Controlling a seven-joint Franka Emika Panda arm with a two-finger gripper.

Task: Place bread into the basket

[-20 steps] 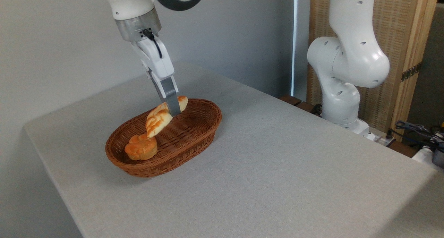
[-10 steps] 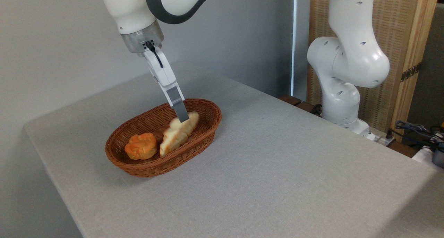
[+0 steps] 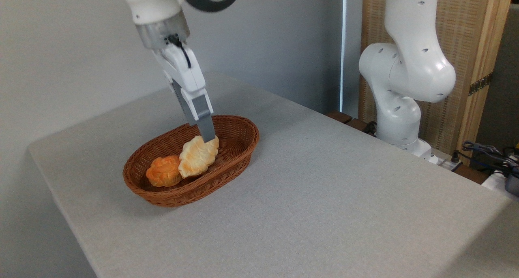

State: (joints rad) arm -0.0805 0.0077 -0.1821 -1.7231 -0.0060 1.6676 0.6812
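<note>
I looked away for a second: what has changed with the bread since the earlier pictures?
The bread was held tilted above the basket; it has come down inside and now leans on the round bun. The tool is still at its upper end; its grip is unclear. Basket and bun stayed put.

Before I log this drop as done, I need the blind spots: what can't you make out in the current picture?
- Gripper: one grey finger partly hides the other, so whether it is open or grips the bread is unclear.
- Basket floor: the bread and the round bun hide what is under them.
- Arm above the wrist: cut off by the top edge.
- Cables at the far right: cropped and too small.
</note>
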